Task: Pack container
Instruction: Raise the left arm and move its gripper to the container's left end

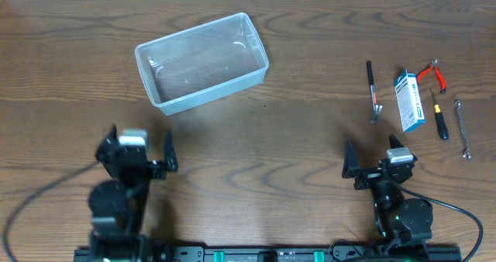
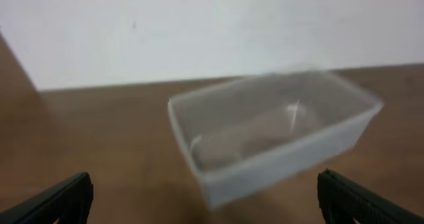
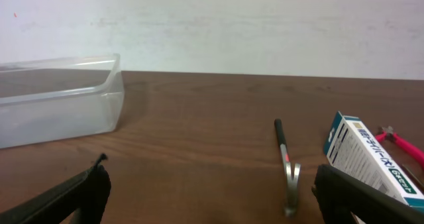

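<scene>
Now the container (image 1: 208,99) lies ahead of the open left gripper (image 1: 141,143); the black-handled tool (image 1: 372,84) lies before the open right gripper (image 1: 372,155).

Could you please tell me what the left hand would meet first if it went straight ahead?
Most likely the clear container, which sits directly ahead of the open left hand.
</scene>
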Controlling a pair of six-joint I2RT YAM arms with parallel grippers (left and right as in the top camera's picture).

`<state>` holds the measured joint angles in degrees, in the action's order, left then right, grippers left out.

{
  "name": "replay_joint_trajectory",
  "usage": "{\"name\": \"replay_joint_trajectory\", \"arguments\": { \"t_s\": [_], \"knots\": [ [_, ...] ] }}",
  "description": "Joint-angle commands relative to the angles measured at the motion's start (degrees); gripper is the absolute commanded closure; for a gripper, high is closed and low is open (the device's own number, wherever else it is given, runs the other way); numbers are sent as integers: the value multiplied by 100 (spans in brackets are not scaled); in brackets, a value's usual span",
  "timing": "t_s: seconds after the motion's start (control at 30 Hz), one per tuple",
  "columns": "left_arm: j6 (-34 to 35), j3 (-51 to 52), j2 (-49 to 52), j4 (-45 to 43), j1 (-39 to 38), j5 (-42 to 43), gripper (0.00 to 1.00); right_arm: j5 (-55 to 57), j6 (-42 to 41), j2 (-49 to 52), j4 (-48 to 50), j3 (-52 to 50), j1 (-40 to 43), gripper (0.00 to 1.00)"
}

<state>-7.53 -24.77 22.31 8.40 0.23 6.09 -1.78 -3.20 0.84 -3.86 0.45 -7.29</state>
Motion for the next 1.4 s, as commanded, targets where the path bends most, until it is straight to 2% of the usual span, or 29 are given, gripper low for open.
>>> {"name": "replay_joint_trajectory", "arguments": {
  "t_s": [0.0,0.07,0.23,0.37,0.47,0.67,0.7,0.73,0.77,0.87,1.0,1.17,1.37],
  "knots": [
    [-48,-1530,1276,358,9,345,2,-61,70,-46,-20,-15,-20,1],
    [-127,-2612,2120,1032,9,358,2,-61,68,-46,-20,-15,-20,1],
    [-321,-5923,4330,3672,9,358,2,-61,70,-46,-20,-15,-20,1],
    [-356,-7831,5431,4787,9,358,2,-61,68,-46,-20,-15,-20,1],
    [-297,-8290,5654,4983,9,361,2,-61,68,-46,-17,-15,-20,1],
    [-251,-8301,5646,4994,9,361,0,-61,68,-46,-20,-15,-20,1],
    [-262,-8299,5648,5056,9,358,16,-61,68,-46,-20,-15,-20,2],
    [-323,-8297,5652,5095,9,358,43,-61,68,-46,-20,-15,-20,1],
    [-350,-8297,5659,5130,9,354,59,-61,68,-46,-17,-15,-20,1],
    [-468,-8297,5668,5241,9,337,94,-61,68,-46,-20,-15,-20,1],
    [-461,-8297,5665,5329,9,337,94,-61,68,-46,-20,-15,-20,1],
    [-142,-8297,5681,5307,11,328,94,-61,68,-46,-20,-15,-20,1],
    [929,-8299,5958,5460,260,31,94,-61,68,-46,-17,-15,-20,1]
  ]
}}
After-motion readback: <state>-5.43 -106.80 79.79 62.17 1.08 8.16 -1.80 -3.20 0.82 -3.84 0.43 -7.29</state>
